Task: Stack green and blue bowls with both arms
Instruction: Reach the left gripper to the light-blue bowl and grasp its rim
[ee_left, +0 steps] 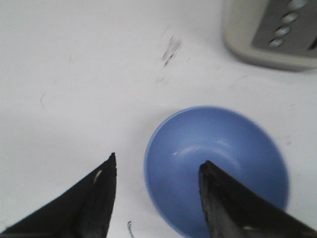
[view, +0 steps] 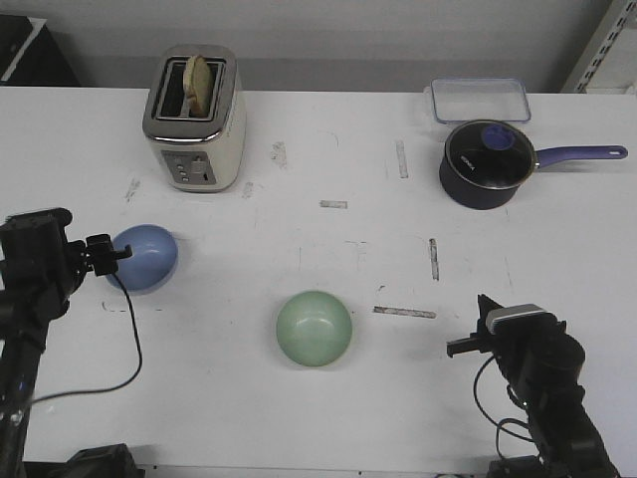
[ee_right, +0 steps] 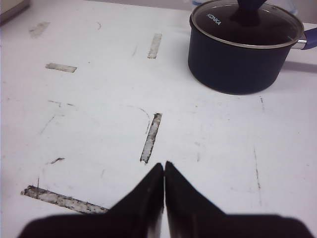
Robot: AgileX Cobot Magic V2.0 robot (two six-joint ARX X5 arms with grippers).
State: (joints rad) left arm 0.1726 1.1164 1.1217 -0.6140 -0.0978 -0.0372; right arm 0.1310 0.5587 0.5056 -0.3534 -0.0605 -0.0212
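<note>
"KONKA" is legible on the saucepan (ee_right: 245,47) lid; two bowls: blue bowl (view: 145,258) at frame left, green bowl (view: 314,328) lower center; left gripper (ee_left: 157,171) spread, well above the blue bowl; right gripper (ee_right: 164,168) closed, empty; one toaster (view: 195,119).

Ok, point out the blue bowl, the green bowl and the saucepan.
blue bowl (ee_left: 218,163): left wrist view, inside bottom.
green bowl (view: 314,329): front view, inner floor.
saucepan (ee_right: 233,64): right wrist view, dark side wall.

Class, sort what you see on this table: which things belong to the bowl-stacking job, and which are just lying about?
Job: blue bowl, green bowl, left gripper, right gripper.
Lying about: toaster with bread in its slot, lidded saucepan, clear container.
</note>
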